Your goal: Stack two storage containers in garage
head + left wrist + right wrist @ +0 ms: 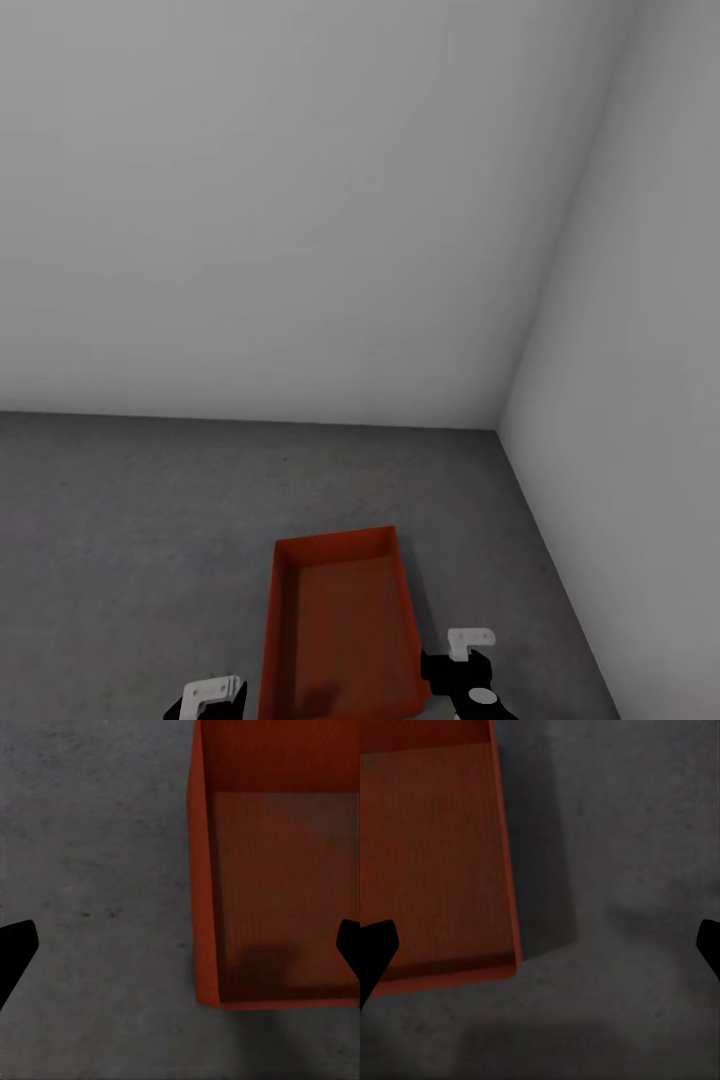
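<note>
Grey floor (150,520), empty red container (340,630)

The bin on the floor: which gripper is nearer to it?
Right, narrowly. The right gripper sits close beside the bin's right wall near its near corner. The left gripper is off its left wall with a strip of floor between.
</note>
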### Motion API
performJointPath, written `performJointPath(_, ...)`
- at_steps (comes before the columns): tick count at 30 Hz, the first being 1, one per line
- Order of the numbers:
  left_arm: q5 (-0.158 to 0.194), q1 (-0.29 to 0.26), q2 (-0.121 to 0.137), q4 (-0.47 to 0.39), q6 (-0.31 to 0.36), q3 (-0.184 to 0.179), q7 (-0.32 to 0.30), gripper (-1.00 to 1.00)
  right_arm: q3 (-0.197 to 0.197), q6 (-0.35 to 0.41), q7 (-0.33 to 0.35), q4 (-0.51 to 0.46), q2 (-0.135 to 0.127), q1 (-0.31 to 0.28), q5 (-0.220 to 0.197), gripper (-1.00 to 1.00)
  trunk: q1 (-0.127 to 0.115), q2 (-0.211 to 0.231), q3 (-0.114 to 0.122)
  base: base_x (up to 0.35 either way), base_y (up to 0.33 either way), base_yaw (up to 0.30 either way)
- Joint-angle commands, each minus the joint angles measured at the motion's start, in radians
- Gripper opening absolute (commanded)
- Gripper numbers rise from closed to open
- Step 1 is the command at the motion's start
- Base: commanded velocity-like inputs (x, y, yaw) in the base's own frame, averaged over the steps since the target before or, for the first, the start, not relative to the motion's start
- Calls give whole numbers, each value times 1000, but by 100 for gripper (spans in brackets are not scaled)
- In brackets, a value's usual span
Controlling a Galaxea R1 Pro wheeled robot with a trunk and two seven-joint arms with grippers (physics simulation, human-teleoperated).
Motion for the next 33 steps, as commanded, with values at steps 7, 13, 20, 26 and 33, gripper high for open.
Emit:
performJointPath(7,-5,-1,-1,1,-3,8,-9,100,6,-2,-6,1,0,-1,0,100,-27,49,21,0,0,0)
performJointPath(13,-5,-1,-1,1,-3,7,-9,100,5,-2,-6,1,0,-1,0,100,-50,91,40,0,0,0)
performJointPath(20,-5,-1,-1,1,-3,7,-9,100,6,-2,-6,1,0,-1,0,100,-77,140,62,0,0,0)
performJointPath(26,-5,-1,-1,1,-3,8,-9,100,5,-2,-6,1,0,-1,0,100,-100,182,81,0,0,0)
performJointPath(33,-5,-1,-1,1,-3,7,-9,100,5,-2,-6,1,0,-1,0,100,-127,231,103,0,0,0)
